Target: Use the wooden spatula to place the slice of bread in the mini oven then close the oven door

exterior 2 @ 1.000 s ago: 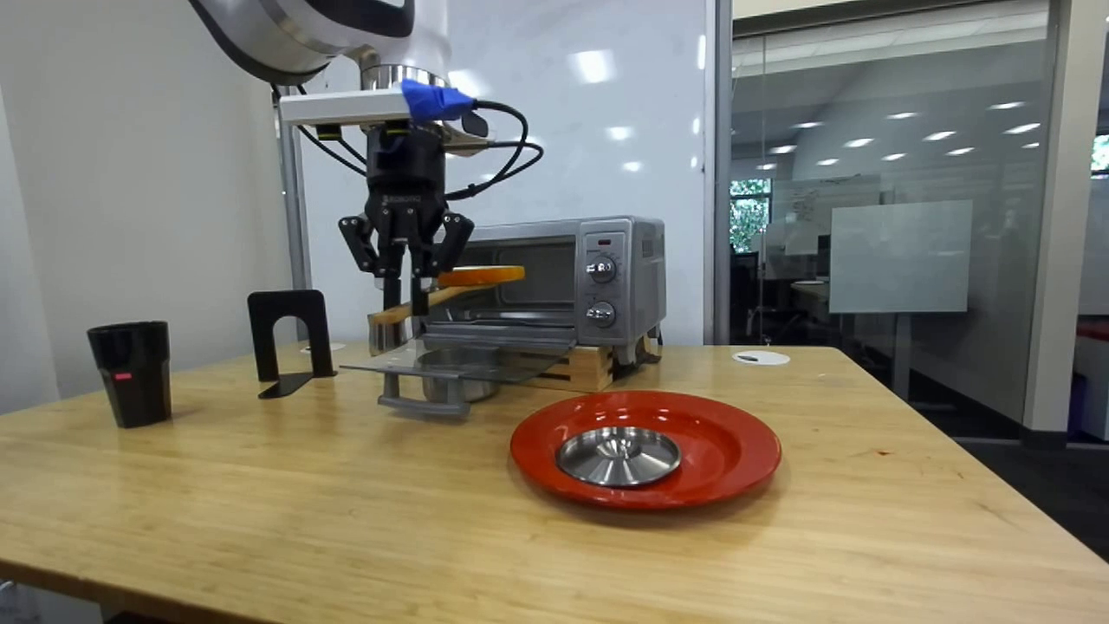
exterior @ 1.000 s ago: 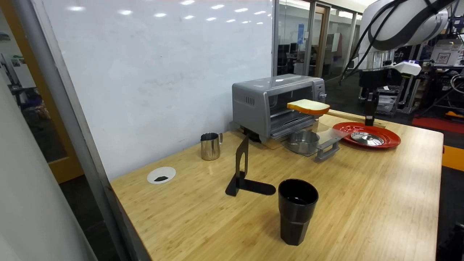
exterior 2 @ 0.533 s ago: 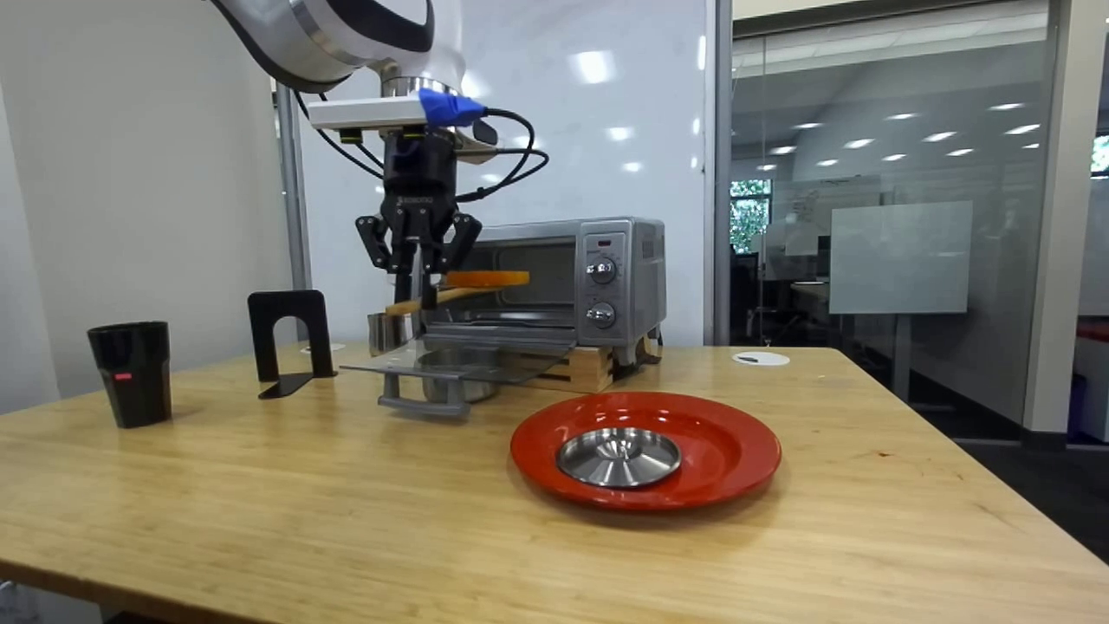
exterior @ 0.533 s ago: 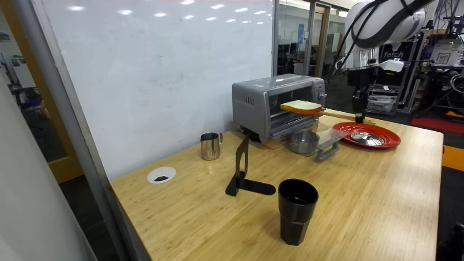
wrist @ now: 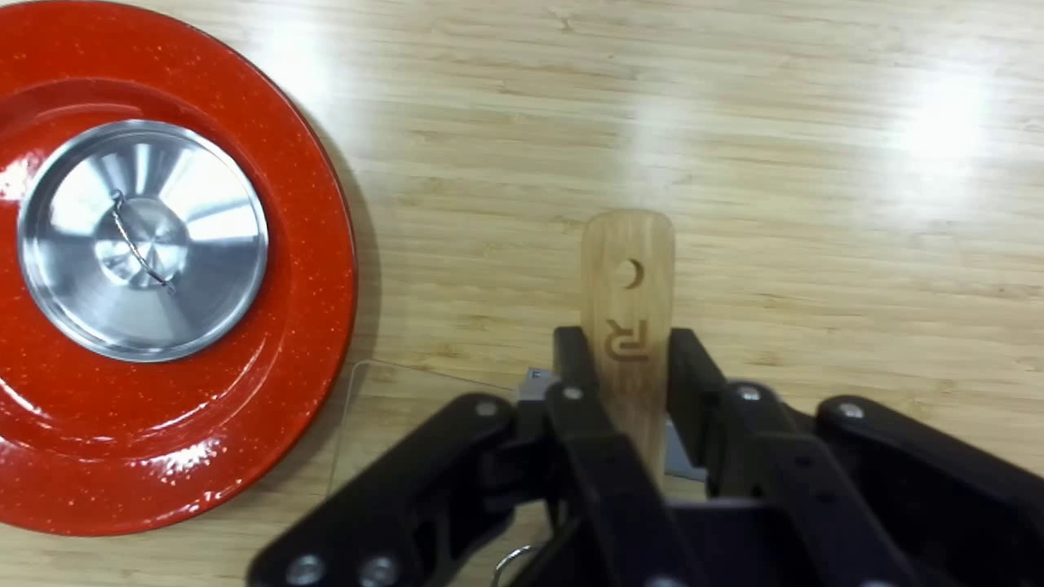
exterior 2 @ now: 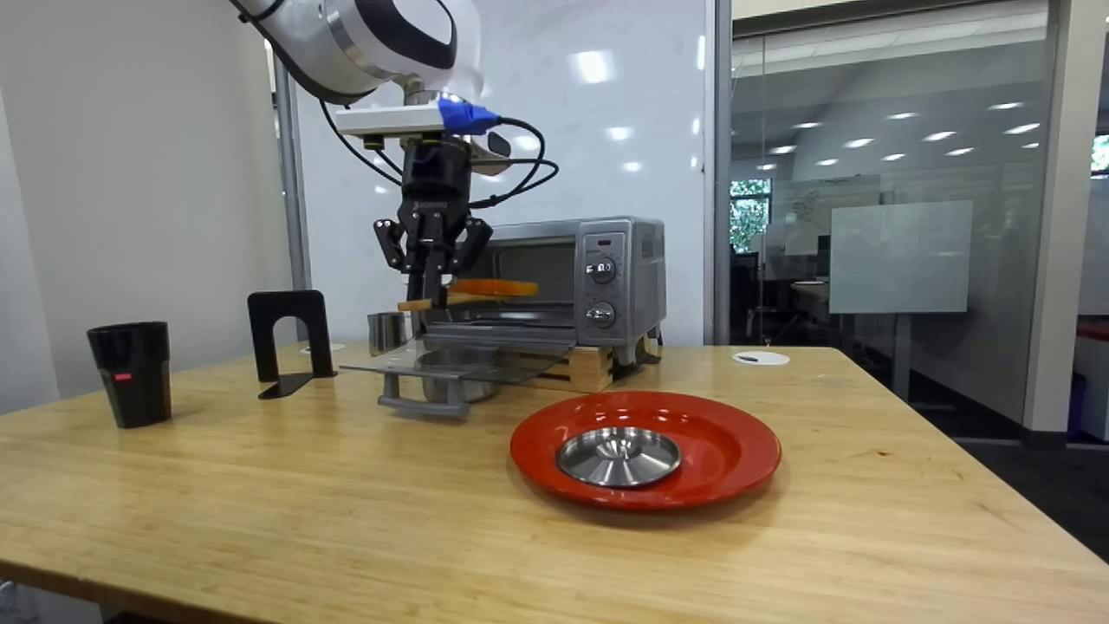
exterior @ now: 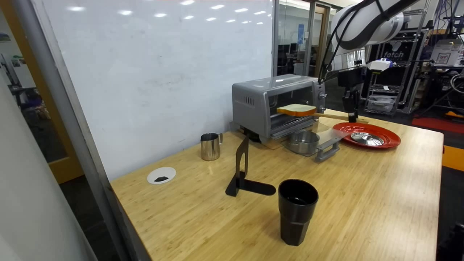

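My gripper [wrist: 626, 350] is shut on the handle of the wooden spatula [wrist: 628, 244], near the handle's end; it also shows in both exterior views [exterior: 352, 117] [exterior 2: 426, 299]. The slice of bread [exterior: 297, 109] lies flat on the spatula's blade, which is hidden under it; the bread also shows edge-on [exterior 2: 494, 287]. The bread is held level in the air before the opening of the mini oven [exterior: 253, 94] [exterior 2: 645, 269]. I cannot tell whether its front edge is inside. The oven door [exterior: 328, 135] is open, folded down, its handle [exterior 2: 424, 406] toward the front.
A metal pot [exterior: 303, 141] stands beneath the door glass. A red plate [exterior 2: 736, 425] with a silver lid [exterior 2: 619, 457] is beside it. A black cup [exterior: 298, 210], a black bookend [exterior: 257, 186] and a steel pitcher [exterior: 210, 148] stand on the table. A whiteboard [exterior: 163, 72] rises behind.
My gripper, the spatula and the bread have moved toward the oven opening. The bread has stayed on the blade. The oven and its door have not moved.
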You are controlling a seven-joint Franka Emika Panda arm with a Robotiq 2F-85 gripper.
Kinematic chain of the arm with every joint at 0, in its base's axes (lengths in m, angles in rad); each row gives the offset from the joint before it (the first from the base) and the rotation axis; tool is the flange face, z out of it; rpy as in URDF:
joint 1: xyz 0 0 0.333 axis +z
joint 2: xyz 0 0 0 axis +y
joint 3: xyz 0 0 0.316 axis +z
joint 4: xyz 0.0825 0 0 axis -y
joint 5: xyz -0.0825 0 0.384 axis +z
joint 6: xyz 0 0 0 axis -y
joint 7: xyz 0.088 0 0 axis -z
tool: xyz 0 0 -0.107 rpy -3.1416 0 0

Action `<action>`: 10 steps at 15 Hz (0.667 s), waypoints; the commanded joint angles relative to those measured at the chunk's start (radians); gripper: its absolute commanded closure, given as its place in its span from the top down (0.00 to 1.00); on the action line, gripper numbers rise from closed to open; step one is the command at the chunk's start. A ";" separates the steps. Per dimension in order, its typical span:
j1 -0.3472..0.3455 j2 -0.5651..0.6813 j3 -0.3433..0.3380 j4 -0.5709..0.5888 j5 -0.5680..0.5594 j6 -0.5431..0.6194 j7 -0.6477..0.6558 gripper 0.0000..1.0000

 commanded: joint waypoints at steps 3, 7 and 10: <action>-0.040 0.086 0.031 0.124 0.021 -0.098 0.011 0.07; -0.049 0.130 0.034 0.177 0.017 -0.129 0.017 0.07; -0.052 0.163 0.041 0.215 0.013 -0.149 0.026 0.07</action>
